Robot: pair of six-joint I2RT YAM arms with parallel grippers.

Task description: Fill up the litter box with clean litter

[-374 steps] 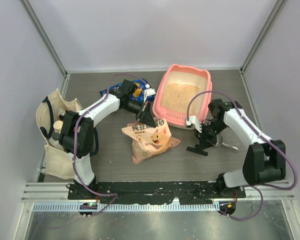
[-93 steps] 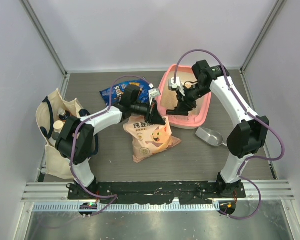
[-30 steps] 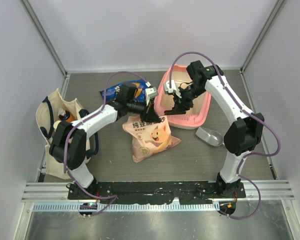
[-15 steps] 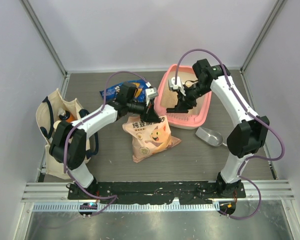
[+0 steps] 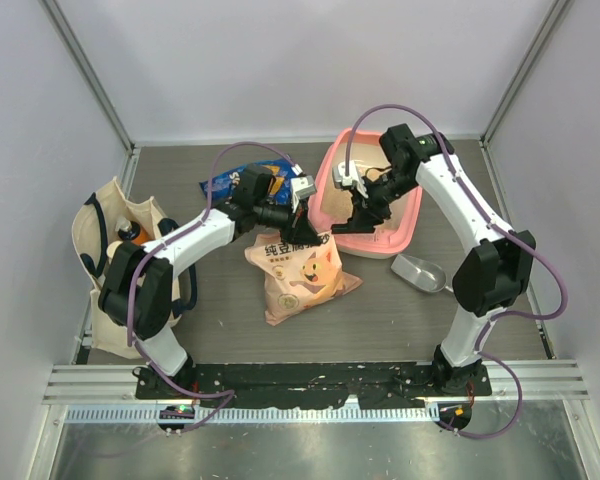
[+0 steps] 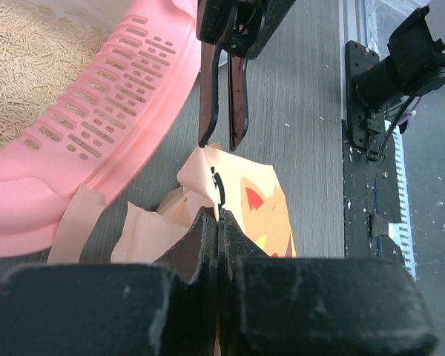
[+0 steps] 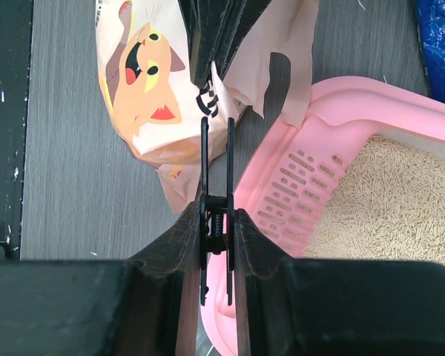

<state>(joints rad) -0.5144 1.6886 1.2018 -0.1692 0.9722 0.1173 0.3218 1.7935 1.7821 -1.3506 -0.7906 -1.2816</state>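
Observation:
The pink litter box stands at the back right with pale clean litter inside. In front of it lies the beige cat-printed litter bag. My left gripper is shut on the bag's top flap and holds it up. My right gripper is shut on a black spring clip, squeezing it so its two blades stand apart. The clip's tips hang right at the flap's upper edge, beside the box's slotted ledge; I cannot tell whether they touch it.
A blue chip bag lies behind the left arm. A cream tote bag with items inside sits at the far left edge. A metal scoop lies on the table right of the litter bag, near the box's front corner.
My right gripper has carried the clip from the table by the scoop over the box's front end to the bag top. In the last second it only shifted slightly. The left grip is unchanged.

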